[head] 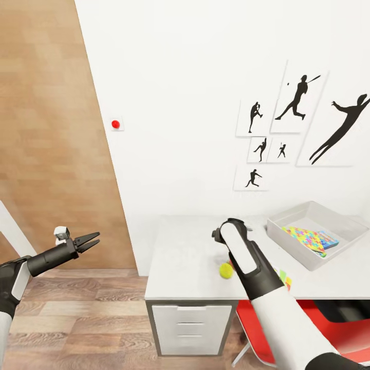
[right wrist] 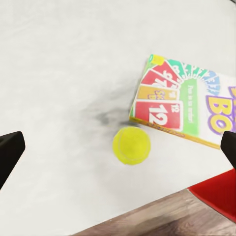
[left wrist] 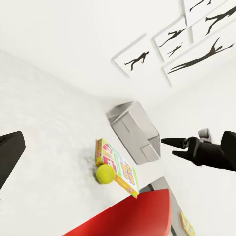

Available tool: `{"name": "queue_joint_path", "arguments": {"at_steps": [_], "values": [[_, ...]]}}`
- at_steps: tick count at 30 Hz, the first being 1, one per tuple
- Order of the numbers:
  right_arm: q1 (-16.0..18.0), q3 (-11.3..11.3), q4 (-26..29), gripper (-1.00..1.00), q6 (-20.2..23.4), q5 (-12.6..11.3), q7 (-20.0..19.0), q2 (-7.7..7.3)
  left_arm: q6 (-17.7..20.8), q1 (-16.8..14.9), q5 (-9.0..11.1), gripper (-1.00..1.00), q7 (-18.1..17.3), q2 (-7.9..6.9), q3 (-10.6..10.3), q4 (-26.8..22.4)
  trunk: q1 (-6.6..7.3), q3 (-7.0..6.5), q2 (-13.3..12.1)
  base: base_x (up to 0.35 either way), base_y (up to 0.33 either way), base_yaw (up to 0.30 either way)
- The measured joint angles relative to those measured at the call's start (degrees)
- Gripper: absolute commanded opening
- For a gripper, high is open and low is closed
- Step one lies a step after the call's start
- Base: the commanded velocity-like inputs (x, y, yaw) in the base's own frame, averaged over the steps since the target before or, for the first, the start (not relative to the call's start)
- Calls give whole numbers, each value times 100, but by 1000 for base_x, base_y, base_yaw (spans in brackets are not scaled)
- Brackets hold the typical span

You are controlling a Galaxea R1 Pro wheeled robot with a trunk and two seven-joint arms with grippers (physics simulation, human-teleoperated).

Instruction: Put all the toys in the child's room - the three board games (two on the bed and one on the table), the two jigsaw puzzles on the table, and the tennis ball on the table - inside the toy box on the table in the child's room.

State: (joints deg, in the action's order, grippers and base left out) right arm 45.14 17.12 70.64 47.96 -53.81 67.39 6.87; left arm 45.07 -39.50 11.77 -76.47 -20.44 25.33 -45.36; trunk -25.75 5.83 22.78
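Here the right gripper (right wrist: 118,147) hangs wide open and empty above the tennis ball (right wrist: 131,145), which lies near the table's (head: 180,267) front edge, just beside the Skip-Bo carton (right wrist: 189,105).

The left gripper (head: 88,240) is open and empty.

— What sort of place is this?

— A child's bedroom or playroom in a home, rendered in a simulator. On the white wall (head: 180,103) above the bench (head: 185,262) hangs a cluster of black baseball-player prints (head: 295,97).

— What else says child?

— Toys. A tennis ball (head: 225,270) lies on the bench beside a Skip-Bo card game (right wrist: 184,101), and at the bench's far end a grey bin (head: 349,226) holds a bright jigsaw (head: 306,238).

— And home?

— Wood-plank floor (head: 77,318), drawers (head: 191,329) under the bench, and a red chair (head: 329,318) pulled up to it.
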Motion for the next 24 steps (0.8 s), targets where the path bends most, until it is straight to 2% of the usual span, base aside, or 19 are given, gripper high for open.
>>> {"name": "queue_joint_path", "arguments": {"at_steps": [4,7,13,19,24], "values": [[348,-24,-684,100,-8,9,-313,-6,-2,0,0,100,-2,1,-3,0,0,0,1,0,0,0],[455,-29,-873,100,-9,8,-464,-7,-2,0,5,100,-3,3,-4,0,0,0,1,0,0,0],[613,-86,-1245,100,-28,-1,-555,-7,-2,0,3,100,-3,1,0,0,0,0,1,0,0,0],[710,-335,-1802,100,-209,-10,-625,-8,-3,0,1,100,-3,-2,2,0,0,0,1,0,0,0],[766,-394,-2124,100,-297,0,-913,-14,-3,0,0,100,-3,-3,4,0,0,0,1,0,0,0]]}}
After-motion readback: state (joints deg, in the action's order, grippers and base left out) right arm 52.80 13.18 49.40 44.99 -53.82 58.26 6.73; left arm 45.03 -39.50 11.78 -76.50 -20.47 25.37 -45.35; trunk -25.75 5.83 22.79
